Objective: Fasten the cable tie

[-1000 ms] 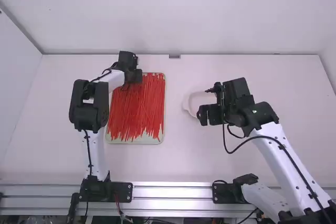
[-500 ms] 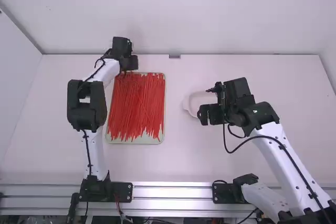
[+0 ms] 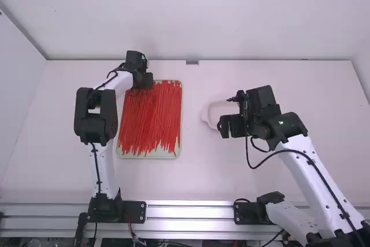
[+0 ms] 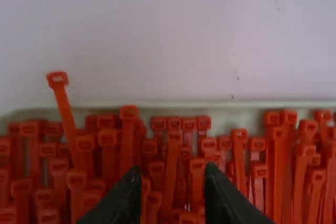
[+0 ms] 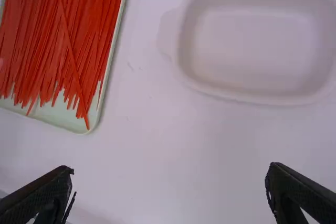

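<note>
Barely begun: no tie picked up yet.
My left pincer (image 4: 172,174) hovers open over the heads of the red cable ties (image 4: 173,140) heaped on their tray (image 3: 147,154). My right pincer (image 5: 168,182) gapes empty near the white dish (image 5: 173,24). Picking, threading and tightening remain.

No legible text, number, label or sign anywhere. Checked the red cable ties (image 3: 151,117), their tray (image 3: 148,154), the white dish (image 5: 252,40) just beside the tray, and the table (image 3: 289,79) around the tray: all plain surfaces, no print to read.
</note>
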